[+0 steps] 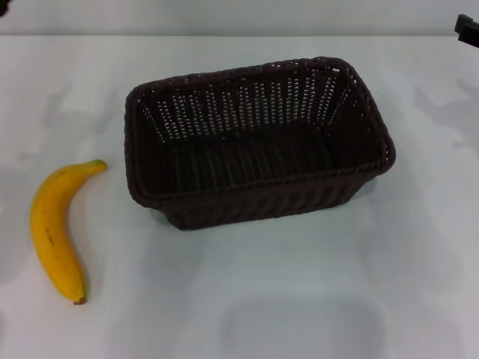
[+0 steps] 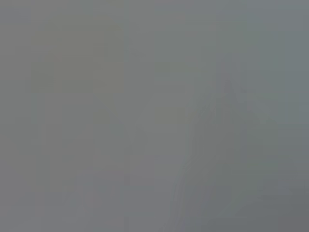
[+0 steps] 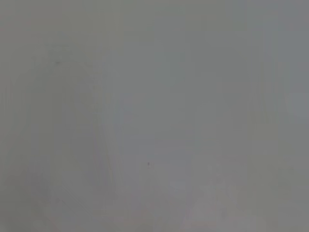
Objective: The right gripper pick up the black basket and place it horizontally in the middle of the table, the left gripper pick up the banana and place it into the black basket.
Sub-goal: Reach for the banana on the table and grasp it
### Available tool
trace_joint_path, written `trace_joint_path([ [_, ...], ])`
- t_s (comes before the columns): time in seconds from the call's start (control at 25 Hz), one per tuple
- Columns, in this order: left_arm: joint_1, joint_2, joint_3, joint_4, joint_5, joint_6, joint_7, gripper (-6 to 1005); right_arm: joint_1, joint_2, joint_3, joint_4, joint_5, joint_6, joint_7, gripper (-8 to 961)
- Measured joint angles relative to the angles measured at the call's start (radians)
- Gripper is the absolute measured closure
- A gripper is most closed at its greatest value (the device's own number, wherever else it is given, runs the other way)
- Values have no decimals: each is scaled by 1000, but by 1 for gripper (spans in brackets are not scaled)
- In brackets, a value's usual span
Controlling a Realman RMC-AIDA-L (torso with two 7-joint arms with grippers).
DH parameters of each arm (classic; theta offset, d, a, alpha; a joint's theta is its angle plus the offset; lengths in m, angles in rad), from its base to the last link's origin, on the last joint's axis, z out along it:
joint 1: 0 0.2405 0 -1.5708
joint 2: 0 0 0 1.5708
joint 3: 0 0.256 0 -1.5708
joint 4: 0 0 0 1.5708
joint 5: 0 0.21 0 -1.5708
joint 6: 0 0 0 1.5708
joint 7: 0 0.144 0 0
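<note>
A: What is the big dark thing?

B: That is the black basket (image 1: 258,142). It is woven, with little holes all along its sides and a twisty rope rim on top. It is shaped like a long box and sits upright on the table (image 1: 299,299), about in the middle, turned a bit crooked. There is nothing inside it.

A: And the yellow thing?

B: That is the banana (image 1: 54,228). It is curved and bright yellow, with a greenish stem tip at the far end, a brown tip at the near end and a few tiny dark dots. It lies flat on the table to the left of the basket, not touching it.

A: Where are the robot's hands?

B: The right gripper (image 1: 467,30) is only a small black bit at the far right corner, well away from the basket. The left gripper (image 1: 4,7) is a tiny dark bit at the far left corner. I cannot tell if they are open or closed. Neither one holds anything.

A: What do the wrist cameras show?

B: Only plain grey.
</note>
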State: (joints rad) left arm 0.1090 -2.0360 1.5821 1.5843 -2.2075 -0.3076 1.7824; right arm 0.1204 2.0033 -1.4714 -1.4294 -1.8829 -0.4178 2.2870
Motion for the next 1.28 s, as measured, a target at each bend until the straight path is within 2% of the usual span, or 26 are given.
trace_joint_path([
  [0.16, 7, 30, -28, 47, 255, -5, -337, 124, -1, 0, 2, 1, 9, -7, 0, 90],
  [0.28, 2, 32, -83, 69, 480, -69, -589, 125, 1, -1, 12, 2, 15, -23, 0, 90],
  [0.4, -35, 1, -222, 92, 783, -253, -890, 125, 2, -2, 23, 4, 25, -44, 0, 91],
  [0.44, -57, -18, -283, 108, 898, -338, -988, 125, 2, -2, 24, 4, 28, -47, 0, 91],
  [0.52, -85, -36, -346, 136, 1037, -440, -1086, 126, 2, -2, 24, 5, 33, -51, 0, 91],
  [0.68, -121, -35, -371, 181, 1172, -550, -1187, 126, 1, -2, 24, 6, 42, -68, 0, 91],
  [0.96, -228, -34, -393, 287, 1478, -897, -1371, 127, 3, -1, 35, 8, 52, -91, -4, 91],
  [1.12, -281, -35, -400, 290, 1517, -1055, -1390, 127, 7, -1, 57, 9, 54, -112, -11, 92],
  [1.28, -277, -38, -398, 317, 1521, -1097, -1429, 127, 10, -1, 84, 12, 54, -125, -13, 92],
])
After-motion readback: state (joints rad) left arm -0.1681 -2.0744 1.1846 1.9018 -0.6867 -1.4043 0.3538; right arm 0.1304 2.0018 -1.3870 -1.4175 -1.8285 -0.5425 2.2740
